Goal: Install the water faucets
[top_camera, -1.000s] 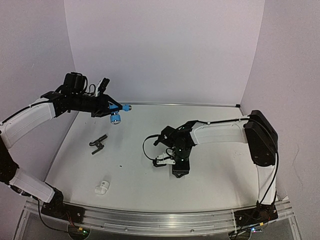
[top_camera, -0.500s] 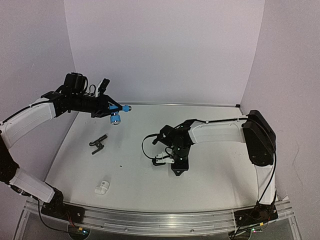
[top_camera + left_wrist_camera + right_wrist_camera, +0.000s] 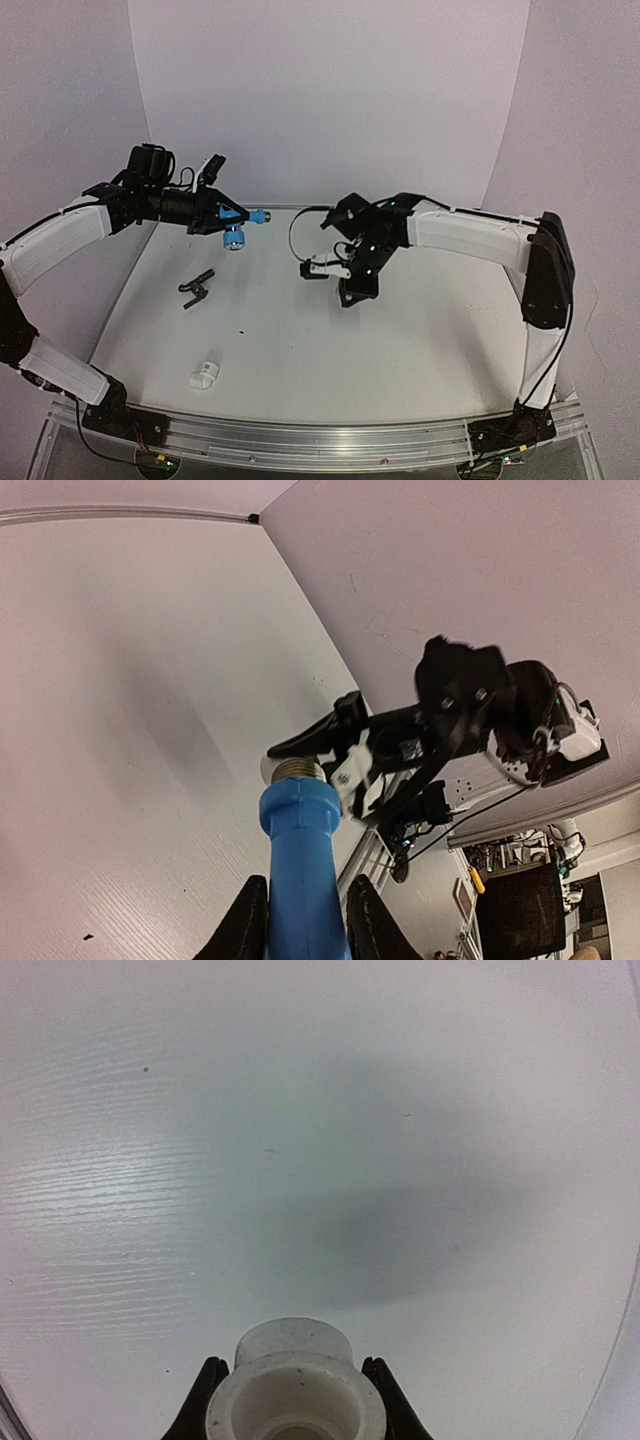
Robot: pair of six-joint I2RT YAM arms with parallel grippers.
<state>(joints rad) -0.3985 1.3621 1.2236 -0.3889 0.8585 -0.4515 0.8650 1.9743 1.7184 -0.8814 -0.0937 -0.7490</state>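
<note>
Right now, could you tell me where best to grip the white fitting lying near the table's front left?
Probably across the round body of the white fitting, coming straight down from above: it seems to lie on its side on the table, apart from the other parts.

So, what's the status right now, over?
Left hand shut on blue faucet. Right hand shut on white fitting. Both held in the air, apart, not yet joined. Nothing between them.
</note>
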